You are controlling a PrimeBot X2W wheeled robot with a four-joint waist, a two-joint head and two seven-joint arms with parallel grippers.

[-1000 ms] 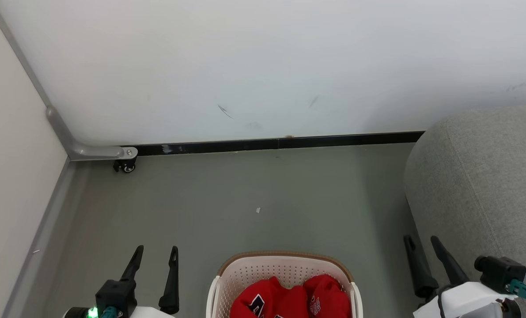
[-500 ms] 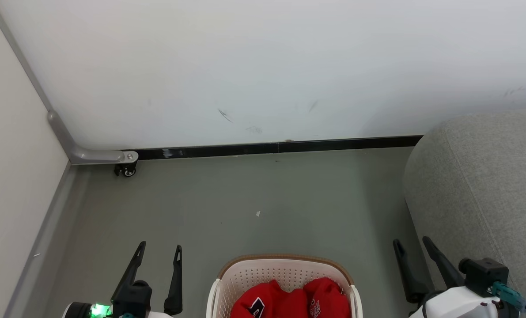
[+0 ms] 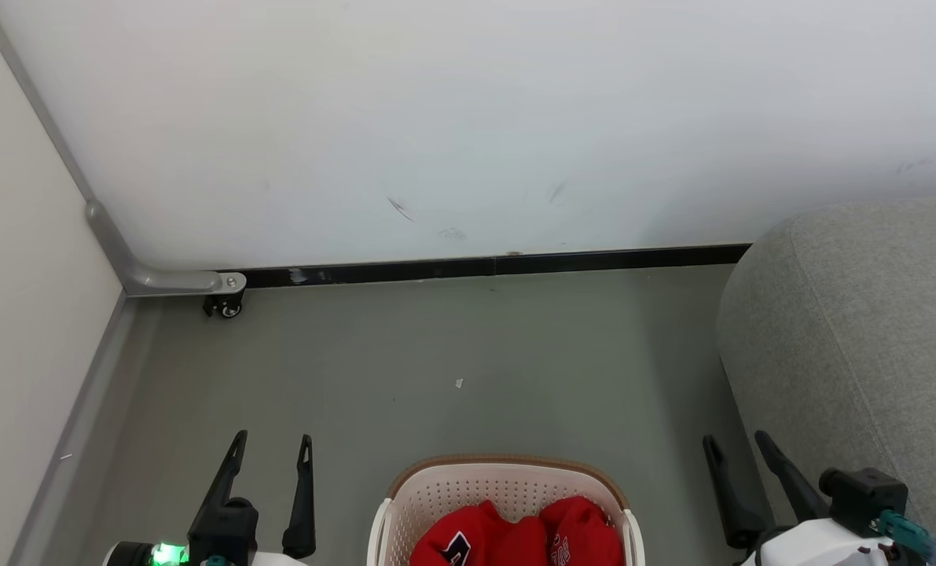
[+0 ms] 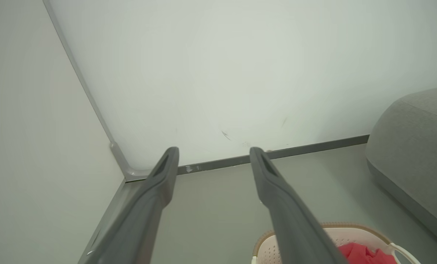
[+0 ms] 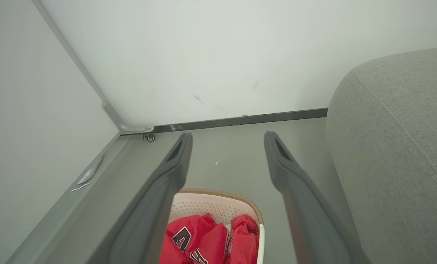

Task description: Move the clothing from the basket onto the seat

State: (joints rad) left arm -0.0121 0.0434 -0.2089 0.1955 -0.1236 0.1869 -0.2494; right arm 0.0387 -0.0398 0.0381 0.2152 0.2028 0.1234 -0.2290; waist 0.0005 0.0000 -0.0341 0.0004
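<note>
The left jaws stand spread wide and empty, their two dark fingers (image 3: 304,487) pointing up the head view over the grey floor (image 3: 468,338). The right jaws are spread just as wide and are also empty. Their fingers (image 3: 786,475) rise close beside the lower front of the seat (image 3: 868,314), which bulks up to the right of them and lies well apart from the left jaws.

The basket (image 3: 507,461) stands on the floor between the two pairs of jaws, back from their tips and nearer the robot. The clothing (image 3: 515,538) lies inside it as two red bundles side by side, with black-and-white lettering showing on each, and neither pair of jaws touches it.

In the left wrist view the basket sits low and to the right of the jaws, with the right-hand finger crossing part of its rim. In the right wrist view the basket and its red load show low between the two fingers, the left-hand finger covering the basket's left side.

Ahead of both pairs of tips the floor runs to a white wall (image 3: 468,118) edged by a black skirting strip (image 3: 515,261). A small pale scrap (image 3: 459,384) lies on the floor ahead, beyond the basket. Farther ahead of the left jaws, in the corner, a small black caster (image 3: 225,306) sits under a grey metal bracket (image 3: 169,278), and a pale panel (image 3: 20,314) stands to their left.
</note>
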